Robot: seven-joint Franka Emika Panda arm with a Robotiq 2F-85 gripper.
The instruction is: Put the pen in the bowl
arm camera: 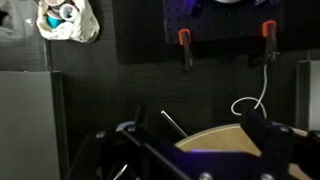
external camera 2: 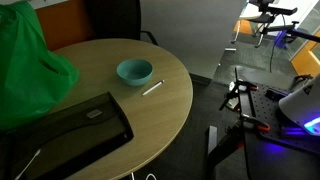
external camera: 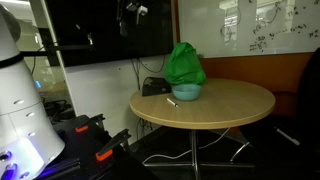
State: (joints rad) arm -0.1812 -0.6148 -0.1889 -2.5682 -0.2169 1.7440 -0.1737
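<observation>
Fingers (arm camera: 268, 140): parted, grasping nothing. Pen (external camera 2: 152, 89): flat just beside the bowl (external camera 2: 134, 71), toward the table (external camera 2: 172, 112) edge. Approach step, apparently; next calls for descending and straddling the pen.

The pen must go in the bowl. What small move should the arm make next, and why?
Probably bring the claw over the pen. It lies on the table beside the bowl, not touching it, and the wrist view shows only the table's edge, so the claw seems far away.
</observation>
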